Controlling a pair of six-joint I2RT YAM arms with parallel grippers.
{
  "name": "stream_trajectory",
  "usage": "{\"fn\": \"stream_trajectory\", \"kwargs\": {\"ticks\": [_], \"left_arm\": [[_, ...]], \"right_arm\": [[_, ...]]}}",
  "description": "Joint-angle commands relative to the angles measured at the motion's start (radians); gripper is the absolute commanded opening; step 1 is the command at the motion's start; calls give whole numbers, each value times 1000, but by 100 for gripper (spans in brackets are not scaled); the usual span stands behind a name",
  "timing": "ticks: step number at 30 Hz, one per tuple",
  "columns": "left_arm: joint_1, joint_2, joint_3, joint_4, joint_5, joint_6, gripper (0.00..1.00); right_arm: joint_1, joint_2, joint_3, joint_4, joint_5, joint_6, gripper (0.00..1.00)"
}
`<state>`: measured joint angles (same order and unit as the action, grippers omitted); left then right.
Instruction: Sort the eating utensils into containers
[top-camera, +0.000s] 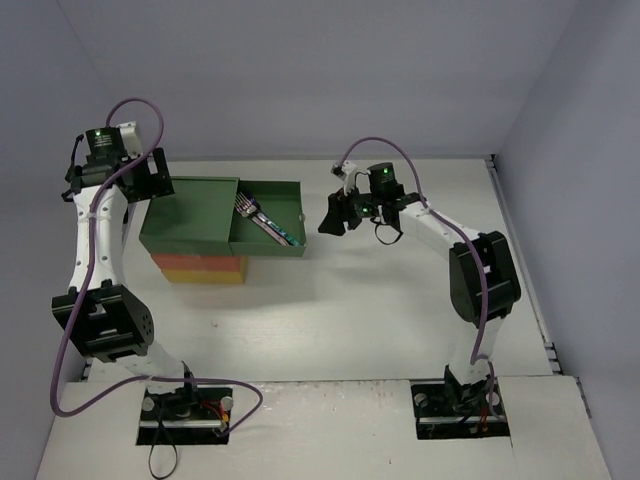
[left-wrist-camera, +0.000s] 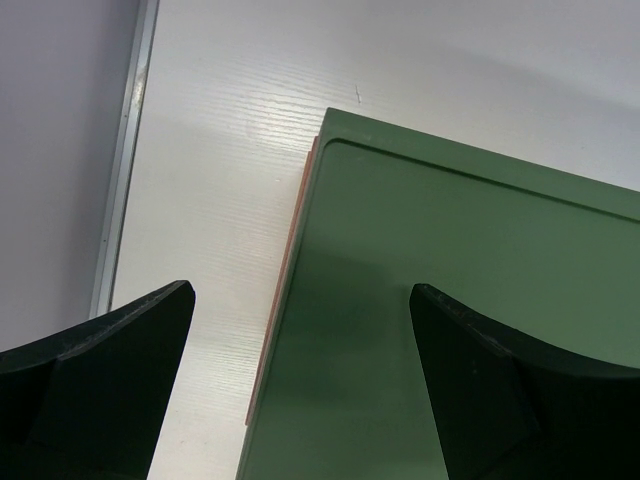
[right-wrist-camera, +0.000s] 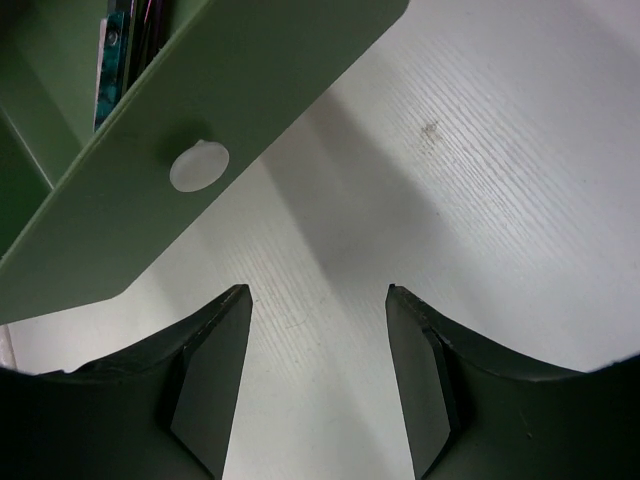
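Note:
The drawer unit has a green top and stands at the back left, with orange-red and yellow drawers below it. Its green drawer is pulled out to the right and holds several utensils, a fork's tines showing. My left gripper is open and empty over the unit's left edge; the green top fills the lower right of the left wrist view. My right gripper is open and empty just right of the green drawer's front, near its white knob.
Light walls close the table at the back and on both sides. A metal strip runs along the left wall. The arm bases sit at the near edge.

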<state>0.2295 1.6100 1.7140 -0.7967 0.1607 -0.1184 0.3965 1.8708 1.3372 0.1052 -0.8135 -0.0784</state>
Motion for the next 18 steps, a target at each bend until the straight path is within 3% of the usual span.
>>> {"fn": "stream_trajectory", "kwargs": {"ticks": [1, 18], "left_arm": [[2, -39, -22, 90, 31, 16, 87], [1, -63, -159, 199, 70, 37, 87]], "right_arm": [[16, 28, 120, 58, -145, -131, 53], [52, 121, 250, 31, -313, -286, 51]]}}
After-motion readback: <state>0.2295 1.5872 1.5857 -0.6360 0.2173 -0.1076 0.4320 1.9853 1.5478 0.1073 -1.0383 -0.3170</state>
